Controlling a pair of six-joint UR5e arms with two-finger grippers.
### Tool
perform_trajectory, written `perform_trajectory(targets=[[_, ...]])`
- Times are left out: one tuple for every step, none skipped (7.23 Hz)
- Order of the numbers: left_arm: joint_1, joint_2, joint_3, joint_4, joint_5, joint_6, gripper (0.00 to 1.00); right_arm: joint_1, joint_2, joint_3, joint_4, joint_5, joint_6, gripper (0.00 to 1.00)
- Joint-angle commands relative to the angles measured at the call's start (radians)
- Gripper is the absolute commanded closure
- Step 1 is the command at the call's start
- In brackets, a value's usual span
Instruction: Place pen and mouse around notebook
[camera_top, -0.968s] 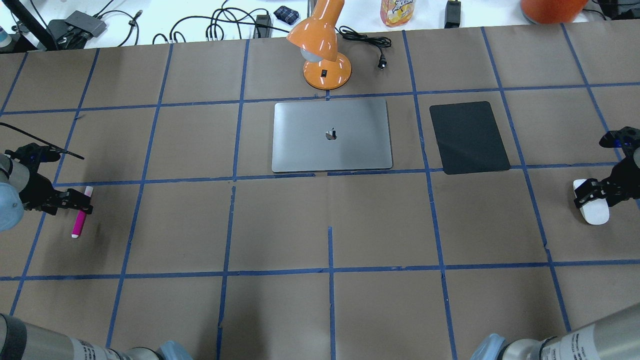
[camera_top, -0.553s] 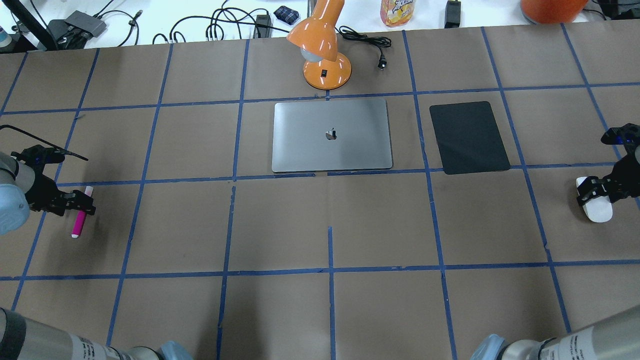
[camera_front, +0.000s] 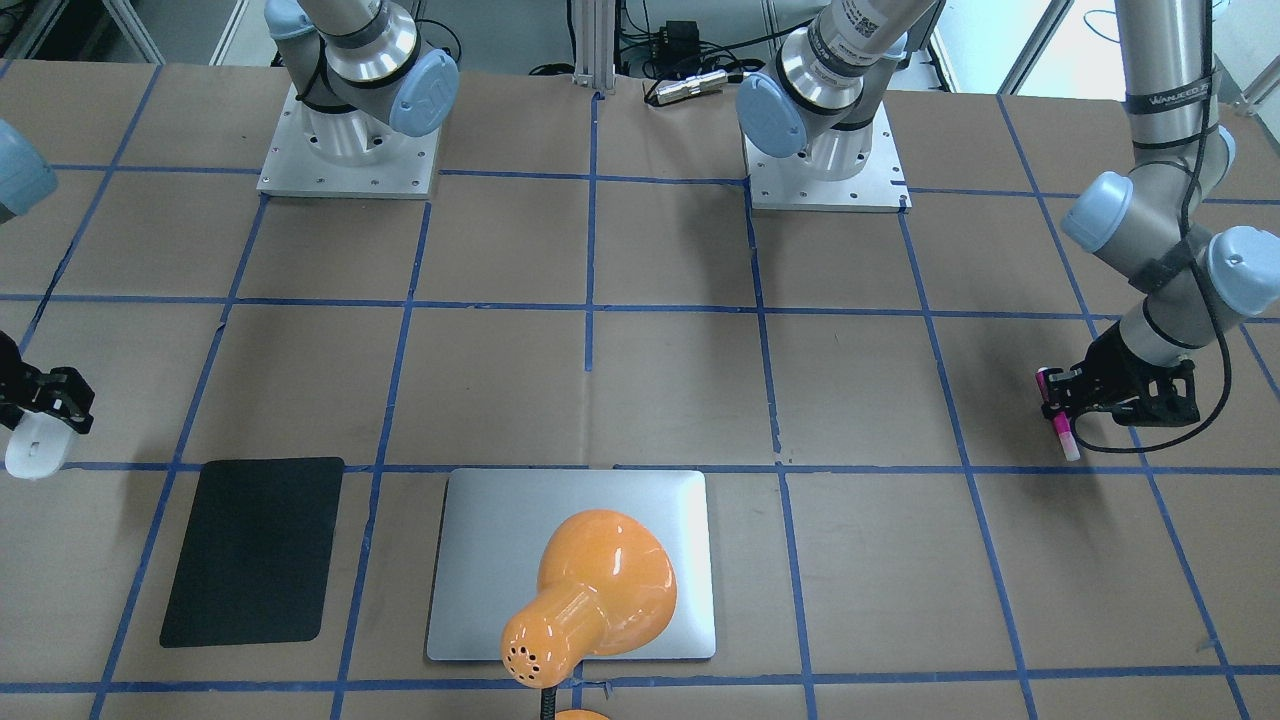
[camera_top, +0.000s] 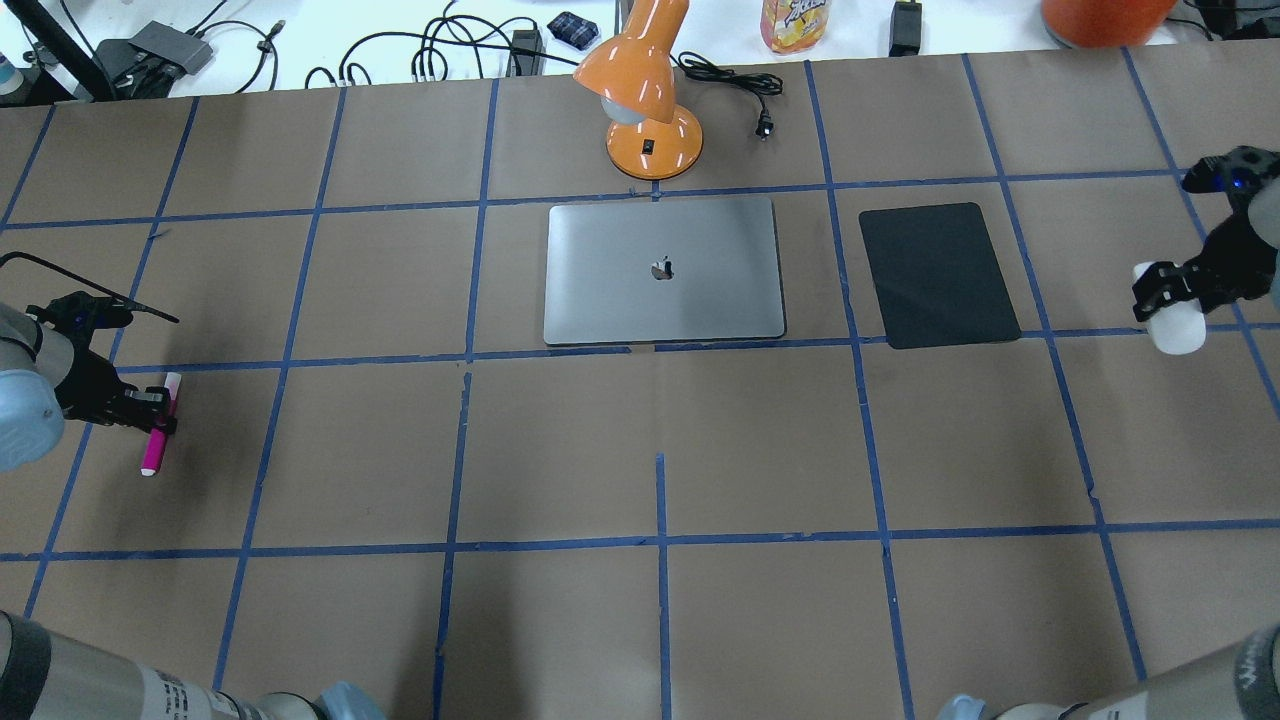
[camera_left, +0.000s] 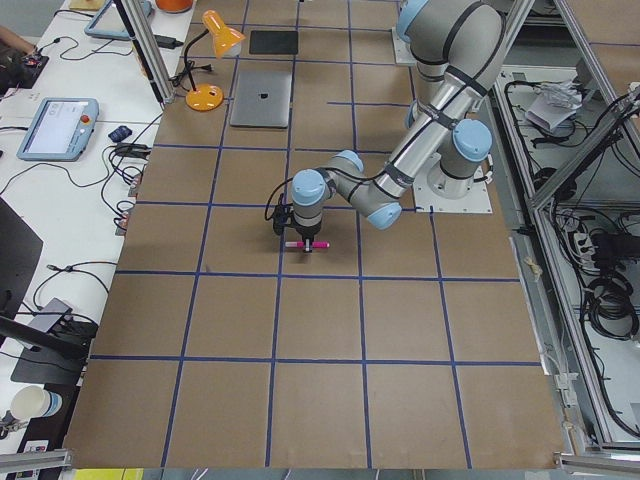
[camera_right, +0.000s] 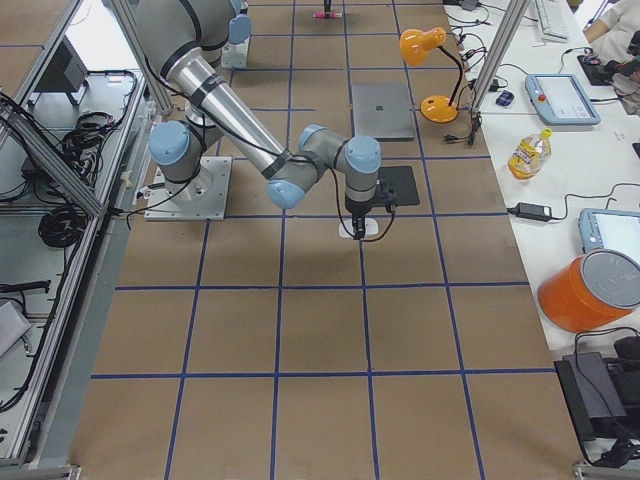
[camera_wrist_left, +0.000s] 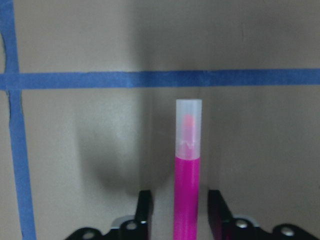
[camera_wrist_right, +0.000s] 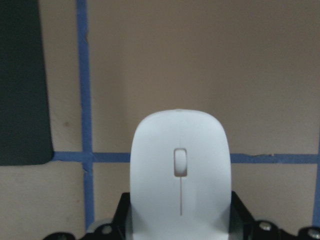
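The magenta pen (camera_top: 154, 452) lies on the brown paper at the far left, its pale cap pointing away from the robot. My left gripper (camera_top: 160, 413) is down over it, open, with a finger on each side; the left wrist view shows gaps between the pen (camera_wrist_left: 187, 165) and both fingers. My right gripper (camera_top: 1165, 298) is shut on the white mouse (camera_top: 1178, 332), holding it at the far right, to the right of the black mat. The scroll slit of the mouse (camera_wrist_right: 180, 175) faces up. The silver notebook (camera_top: 665, 270) lies flat at centre back.
A black mat (camera_top: 938, 275) lies right of the notebook. An orange desk lamp (camera_top: 650, 120) stands just behind the notebook, and its cord trails right. Cables, a bottle and an orange tub sit on the white bench beyond the table edge.
The right gripper has carried the mouse away from the robot, toward the back of the table. The left gripper has settled lower around the pen, which has not moved.
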Motion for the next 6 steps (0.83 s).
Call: perform_trajectory(targets=[[-0.003,0.0,0.009,0.0,0.0,-0.005,1.0,0.204,0.025,-0.112,0.059,0.005,0.209,0.38],[-0.009,0.019,0.021,-0.009,-0.002,-0.064,1.0,0.276,0.072,-0.133,0.05,0.005,0.3,0.38],[-0.018,0.045,0.024,-0.01,-0.003,-0.173,1.0,0.325,0.115,-0.161,0.03,0.003,0.337,0.38],[-0.034,0.059,0.026,-0.011,-0.032,-0.231,1.0,0.33,0.164,-0.17,0.026,0.005,0.337,0.38],[-0.076,0.08,0.024,-0.012,-0.06,-0.328,1.0,0.33,0.186,-0.17,-0.011,0.005,0.339,0.38],[-0.137,0.108,0.024,-0.017,-0.051,-0.391,1.0,0.33,0.199,-0.164,-0.016,0.006,0.336,0.38]])
